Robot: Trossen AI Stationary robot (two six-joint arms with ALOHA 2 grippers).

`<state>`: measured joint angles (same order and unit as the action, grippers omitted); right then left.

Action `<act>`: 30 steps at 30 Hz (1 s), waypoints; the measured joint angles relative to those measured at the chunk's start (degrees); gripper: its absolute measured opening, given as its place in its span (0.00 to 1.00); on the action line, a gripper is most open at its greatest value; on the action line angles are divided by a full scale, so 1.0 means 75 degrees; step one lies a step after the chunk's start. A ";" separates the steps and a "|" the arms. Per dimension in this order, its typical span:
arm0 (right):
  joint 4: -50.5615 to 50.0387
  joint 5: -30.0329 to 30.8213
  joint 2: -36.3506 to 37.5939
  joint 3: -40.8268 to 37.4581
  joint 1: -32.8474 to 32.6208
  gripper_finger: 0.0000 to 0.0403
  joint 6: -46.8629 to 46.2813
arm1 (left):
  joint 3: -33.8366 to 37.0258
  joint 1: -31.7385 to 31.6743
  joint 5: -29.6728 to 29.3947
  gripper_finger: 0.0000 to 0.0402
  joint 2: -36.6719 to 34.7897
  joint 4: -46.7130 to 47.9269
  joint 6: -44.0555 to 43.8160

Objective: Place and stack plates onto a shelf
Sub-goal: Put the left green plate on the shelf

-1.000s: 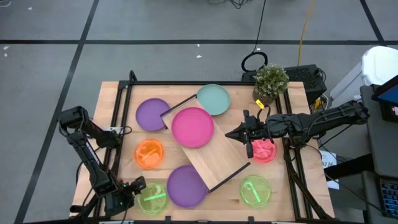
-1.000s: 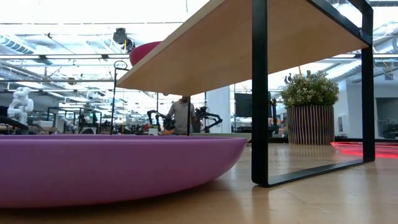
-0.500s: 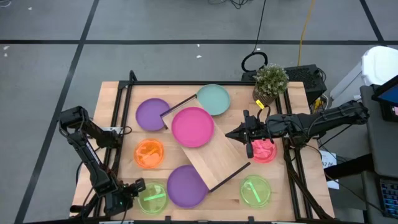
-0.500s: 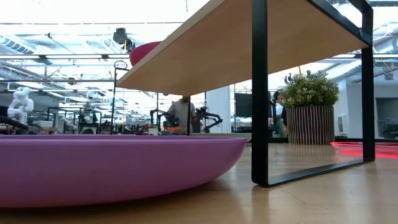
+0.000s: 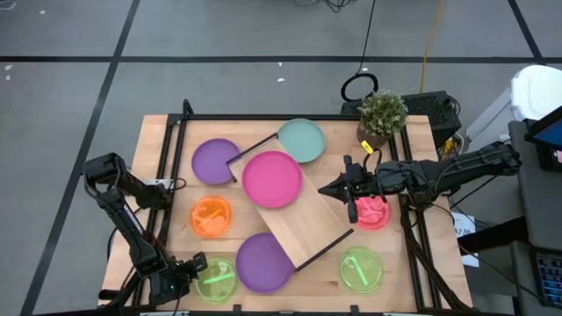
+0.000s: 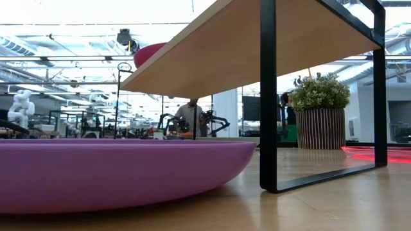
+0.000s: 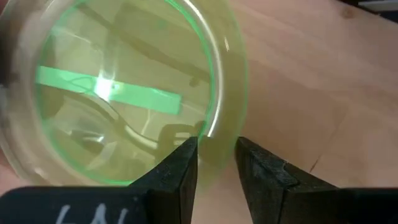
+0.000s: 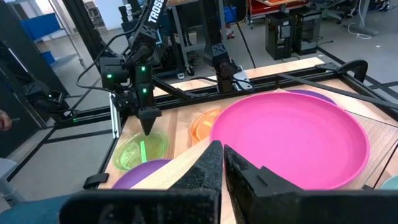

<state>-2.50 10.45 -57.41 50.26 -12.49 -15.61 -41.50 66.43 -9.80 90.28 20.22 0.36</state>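
The shelf stands slantwise mid-table and carries the magenta plate on its far end. On the table lie a purple plate, a teal one, an orange one, a red one and a green one. A second purple plate reaches under the shelf's near side. My left gripper is at the near-left green plate, slightly open, fingers straddling its rim. My right gripper hovers shut over the shelf's right edge. My left gripper comes from above with one finger inside the green plate and the other outside, the rim between them. The plate lies flat on the table. Whether the fingers touch the rim, I cannot tell.
A potted plant stands at the far right, behind my right arm. A black metal frame borders the tabletop. Bare wood shows between the shelf and the right green plate. A person moves in the room beyond the table.
My left arm has eased slightly down toward the near-left green plate. My right arm and all the plates have kept still.
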 joint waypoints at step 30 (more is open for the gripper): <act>-0.0015 0.0001 0.0000 -0.0003 0.0000 0.00 -0.0001 | -0.0020 0.0111 -0.0933 0.01 0.0215 -0.0685 -0.0223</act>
<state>-2.61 10.46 -57.41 50.24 -12.49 -15.61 -41.64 67.26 -16.80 91.89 15.08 -1.32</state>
